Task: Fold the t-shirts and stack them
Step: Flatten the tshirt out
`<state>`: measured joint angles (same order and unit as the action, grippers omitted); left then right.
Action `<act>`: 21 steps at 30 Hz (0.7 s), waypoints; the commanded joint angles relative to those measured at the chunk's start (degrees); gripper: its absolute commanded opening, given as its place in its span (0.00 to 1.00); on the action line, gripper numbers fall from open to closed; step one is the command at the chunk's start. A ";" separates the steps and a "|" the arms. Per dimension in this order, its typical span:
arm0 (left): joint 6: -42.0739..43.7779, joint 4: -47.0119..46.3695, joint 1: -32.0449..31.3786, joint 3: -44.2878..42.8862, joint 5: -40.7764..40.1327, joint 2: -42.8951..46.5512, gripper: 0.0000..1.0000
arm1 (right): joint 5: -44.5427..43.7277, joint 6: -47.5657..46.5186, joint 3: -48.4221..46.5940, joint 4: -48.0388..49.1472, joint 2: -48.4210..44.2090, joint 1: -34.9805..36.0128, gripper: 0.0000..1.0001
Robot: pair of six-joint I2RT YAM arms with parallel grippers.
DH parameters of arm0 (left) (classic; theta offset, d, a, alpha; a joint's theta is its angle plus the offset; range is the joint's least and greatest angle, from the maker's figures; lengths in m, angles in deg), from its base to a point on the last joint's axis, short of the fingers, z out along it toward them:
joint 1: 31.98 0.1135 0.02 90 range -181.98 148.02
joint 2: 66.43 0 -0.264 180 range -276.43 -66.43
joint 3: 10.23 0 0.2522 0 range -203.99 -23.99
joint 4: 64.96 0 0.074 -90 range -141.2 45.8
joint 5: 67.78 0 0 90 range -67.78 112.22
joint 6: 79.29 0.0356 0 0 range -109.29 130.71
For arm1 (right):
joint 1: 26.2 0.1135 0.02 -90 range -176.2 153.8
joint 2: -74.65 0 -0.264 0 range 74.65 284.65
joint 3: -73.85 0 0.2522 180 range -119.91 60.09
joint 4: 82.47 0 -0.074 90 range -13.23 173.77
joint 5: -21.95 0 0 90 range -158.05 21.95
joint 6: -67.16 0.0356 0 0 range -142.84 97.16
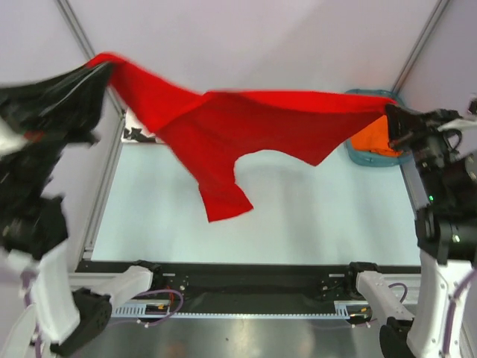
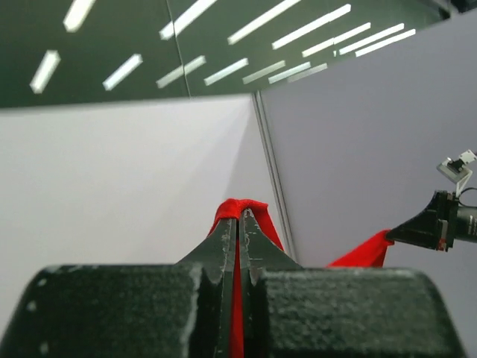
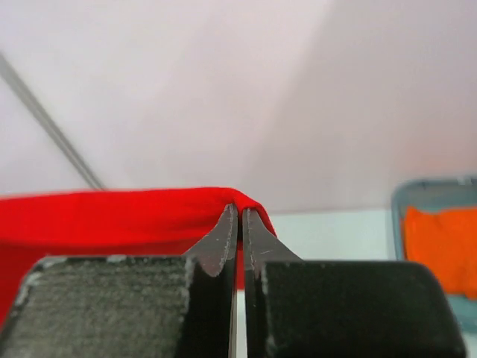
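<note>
Top external view: left tool [image 1: 106,68] and right tool [image 1: 390,119] each pinch shut on an edge of the red t-shirt [image 1: 246,123], stretched in the air above the worktop [image 1: 320,224]

teal basket [image 1: 365,159] seen at the table's far right corner, partly hidden. orange cloth [image 1: 373,140] is piled inside it, up to the rim. table [image 1: 298,224] is topped in pale blue-white; a black strip [image 1: 253,277] is run along its near edge and a metal rail [image 1: 104,186] along its left side. grey partition walls [image 1: 261,37] are joined at slanted metal posts [image 1: 74,30]. ceiling light strips [image 2: 261,30] are caught above the walls in the left wrist view.
</note>
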<state>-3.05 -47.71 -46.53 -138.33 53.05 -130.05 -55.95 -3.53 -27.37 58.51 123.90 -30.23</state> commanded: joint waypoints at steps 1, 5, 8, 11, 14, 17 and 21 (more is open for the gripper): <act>5.23 3.89 0.22 -0.69 -4.28 3.93 0.00 | -0.32 -1.29 -5.78 -2.07 -3.19 2.53 0.00; 7.43 6.88 0.22 -6.75 -6.30 4.90 0.00 | -1.72 -2.26 -13.94 -5.24 -3.03 5.51 0.00; 8.66 7.85 0.22 -11.24 -8.24 2.02 0.00 | -2.25 -2.70 -17.29 -5.68 -0.13 5.88 0.00; 9.45 7.85 0.22 -12.74 -9.21 -2.82 0.00 | -3.22 -3.14 -17.66 -5.60 3.65 6.14 0.00; 10.33 8.20 0.22 -10.82 -9.21 -8.70 0.00 | -4.36 -2.70 -12.40 -2.61 5.94 6.14 0.00; 10.33 6.98 1.88 -6.01 -7.29 -15.54 0.01 | -6.29 -2.79 -2.66 2.22 8.47 6.05 0.00; 7.26 3.81 5.49 -2.29 0.00 -29.25 0.00 | -7.00 -2.09 10.18 9.33 13.31 4.56 0.00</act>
<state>5.06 -45.09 -43.73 -144.15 48.51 -147.58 -60.74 -5.74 -23.88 62.88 133.04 -24.75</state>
